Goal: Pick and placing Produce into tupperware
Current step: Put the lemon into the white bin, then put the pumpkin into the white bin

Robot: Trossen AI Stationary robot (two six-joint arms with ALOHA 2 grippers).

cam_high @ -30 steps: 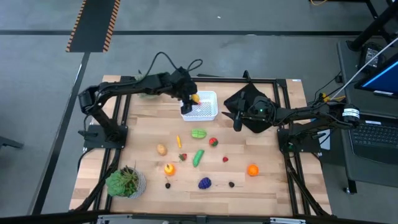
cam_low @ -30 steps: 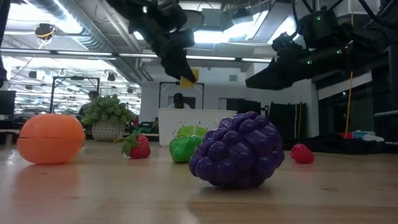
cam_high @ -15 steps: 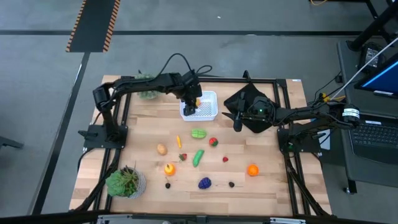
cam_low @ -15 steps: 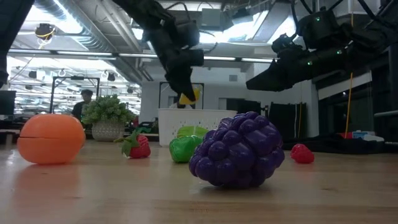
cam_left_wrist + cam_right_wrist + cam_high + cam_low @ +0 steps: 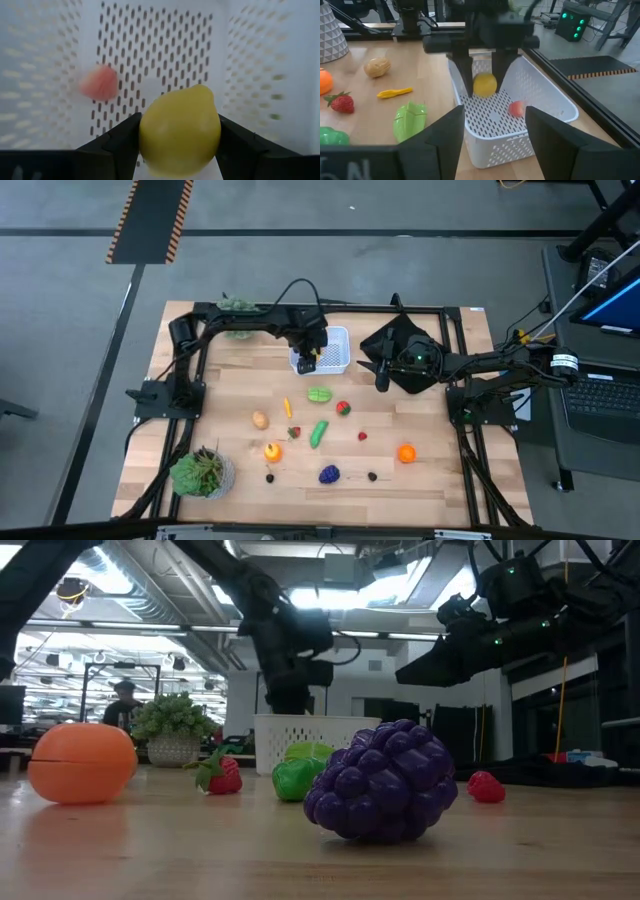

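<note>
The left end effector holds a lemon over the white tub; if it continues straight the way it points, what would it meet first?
Most likely the tub's perforated floor: the left end effector, shut on the yellow lemon, points straight into it. The pinkish-red piece lies off to one side.

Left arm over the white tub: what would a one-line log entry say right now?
left gripper: shut on lemon | position: inside tupperware, above floor | tub holds: one pink-red piece | right gripper: open, waiting

Bright overhead ceiling glare in the low view; blurred pink item (image 5: 100, 83) at the left wrist.
</note>
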